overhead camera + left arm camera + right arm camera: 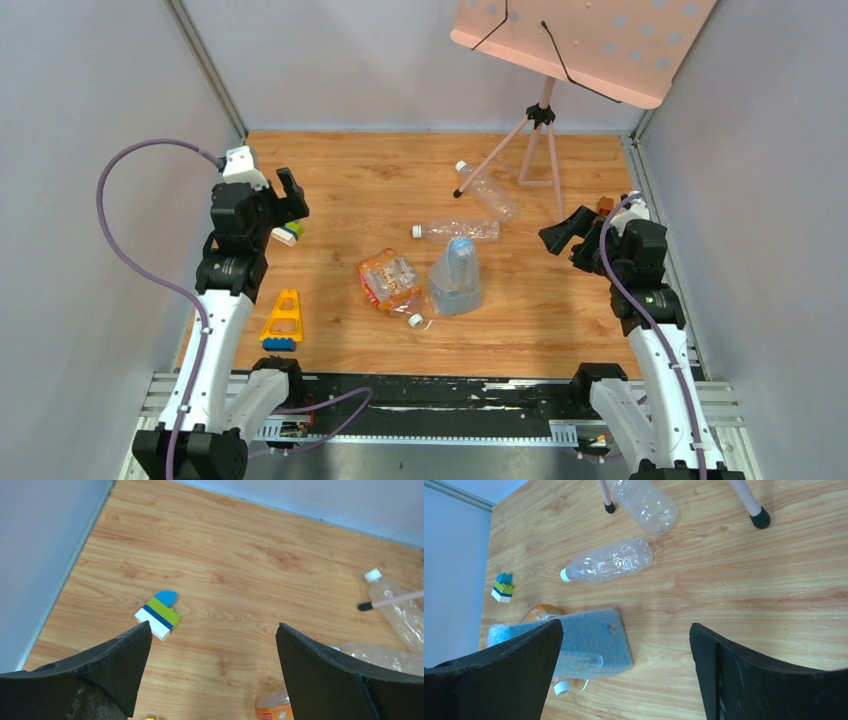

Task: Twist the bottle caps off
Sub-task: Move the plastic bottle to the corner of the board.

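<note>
Left end effector [214, 627]: fingers spread wide, nothing between them.
Right end effector [625, 626]: spread wide too, pinching nothing.
Worktop [350, 170]: bare wood under both my end effectors.
Music stand [580, 40]: pink, beyond my right end effector.
Blue bottle [457, 275]: between my two end effectors, just beside the crushed orange bottle [388, 280].
Nearer clear bottle [611, 562]: lying ahead of my right end effector, white cap [565, 574] on its neck.
Farther clear bottle [644, 502]: beyond that one, second white cap [373, 575] on.
Third white cap [561, 686]: well to the left of my right end effector, touching the blue bottle's side.
Block stack [159, 614]: just ahead of my left end effector.
</note>
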### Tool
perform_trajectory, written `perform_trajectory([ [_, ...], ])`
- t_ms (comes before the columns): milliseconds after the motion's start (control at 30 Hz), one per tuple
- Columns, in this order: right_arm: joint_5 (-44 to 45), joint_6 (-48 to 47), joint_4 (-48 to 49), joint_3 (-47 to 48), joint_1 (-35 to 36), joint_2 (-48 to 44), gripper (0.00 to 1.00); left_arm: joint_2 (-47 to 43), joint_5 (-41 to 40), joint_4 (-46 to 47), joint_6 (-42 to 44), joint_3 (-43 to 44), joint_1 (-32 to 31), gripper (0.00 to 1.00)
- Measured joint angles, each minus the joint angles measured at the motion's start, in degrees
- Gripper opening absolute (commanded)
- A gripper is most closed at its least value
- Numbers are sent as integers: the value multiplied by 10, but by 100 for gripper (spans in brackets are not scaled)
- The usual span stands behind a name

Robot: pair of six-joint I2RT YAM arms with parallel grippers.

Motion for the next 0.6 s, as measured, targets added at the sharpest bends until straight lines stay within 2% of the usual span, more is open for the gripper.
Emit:
perform_trajectory([
  [100, -19, 2, 0, 8, 0, 1, 100, -17, -36, -2, -10, 0, 0, 100],
  [267, -99, 3, 1, 56, 0, 11, 100, -63, -16, -7, -15, -7, 0, 100],
  [367, -126, 0, -3, 98, 25, 23, 100, -94, -4, -2, -31, -30, 0, 100],
  [467, -108, -15, -17, 144, 94, 36, 100, -122, 18, 9, -44, -56, 0, 100],
  [600, -38, -42, -40, 207, 231, 59, 100, -137, 48, 29, -63, -72, 0, 100],
])
